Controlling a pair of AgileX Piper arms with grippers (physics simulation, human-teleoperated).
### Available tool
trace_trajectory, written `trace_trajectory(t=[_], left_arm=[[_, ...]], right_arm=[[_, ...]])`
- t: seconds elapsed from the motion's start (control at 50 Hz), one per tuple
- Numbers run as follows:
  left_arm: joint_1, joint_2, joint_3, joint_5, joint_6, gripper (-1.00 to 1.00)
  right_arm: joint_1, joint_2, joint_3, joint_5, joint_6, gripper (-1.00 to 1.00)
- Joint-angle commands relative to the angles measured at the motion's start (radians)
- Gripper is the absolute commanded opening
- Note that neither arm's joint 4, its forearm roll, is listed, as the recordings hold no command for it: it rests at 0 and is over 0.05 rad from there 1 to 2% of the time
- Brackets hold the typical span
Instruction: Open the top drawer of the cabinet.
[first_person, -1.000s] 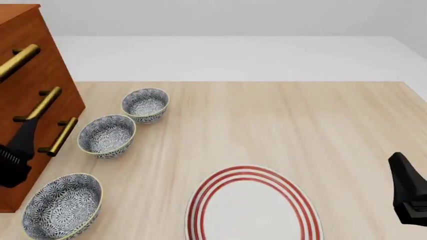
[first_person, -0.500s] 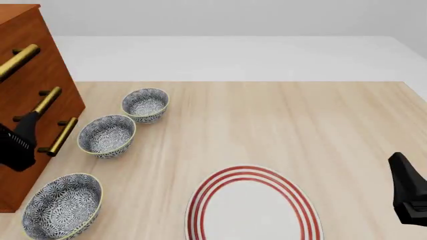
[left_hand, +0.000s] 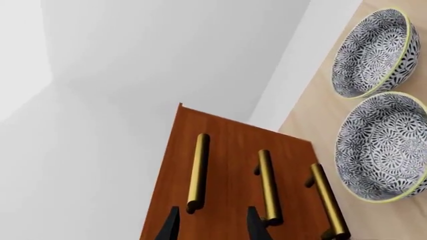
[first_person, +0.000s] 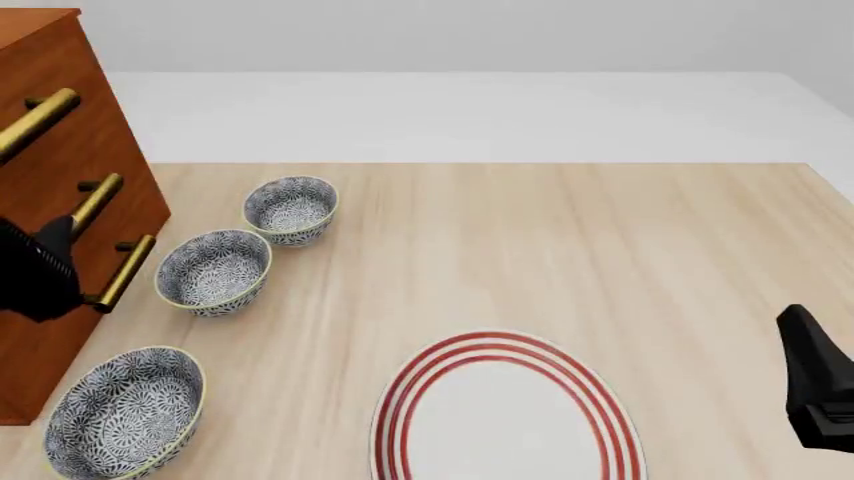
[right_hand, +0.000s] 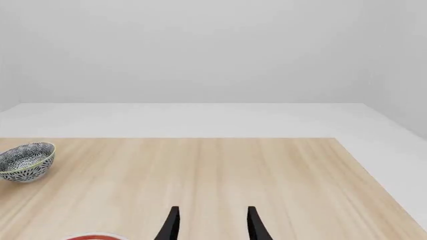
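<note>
The cabinet (first_person: 80, 150) is tall, reddish-brown wood, at the table's far left. It also shows in the left wrist view (left_hand: 227, 150). The top drawer (first_person: 60, 65) sits flush with the front, and its brass bar handle (first_person: 38, 120) is uppermost. In the left wrist view that handle (left_hand: 197, 170) ends between my finger tips, a short way ahead. My left gripper (first_person: 56, 235) (left_hand: 210, 225) is open and empty, in front of the cabinet near the middle handle (first_person: 94, 200). My right gripper (first_person: 798, 322) (right_hand: 211, 225) is open and empty at the table's front right.
Three patterned bowls (first_person: 291, 208) (first_person: 214, 270) (first_person: 127, 410) stand in a row beside the cabinet's foot. A red-ringed white plate (first_person: 505, 415) lies at the front middle. The lowest handle (first_person: 120, 270) sticks out toward the bowls. Table's far edge (first_person: 481, 163).
My left gripper has risen along the cabinet front, from beside the lowest handle to about the middle handle. The right arm has not moved.
</note>
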Motion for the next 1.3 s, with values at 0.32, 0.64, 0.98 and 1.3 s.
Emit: trace_trajectory(t=[0.32,0.64,0.98,1.3], left_arm=[[0.063,0.100,-0.040,-0.065,0.046,1.00],[0.080,0.129,-0.070,-0.062,0.071,1.00],[0.096,0.162,-0.102,-0.060,0.091,1.00],[0.105,0.186,-0.119,-0.068,0.104,1.00]], right_arm=[[0.000,0.000,0.000,0.000,0.000,1.00],[0.000,0.000,0.000,0.000,0.000,1.00],[0.000,0.000,0.000,0.000,0.000,1.00],[0.000,0.000,0.000,0.000,0.000,1.00]])
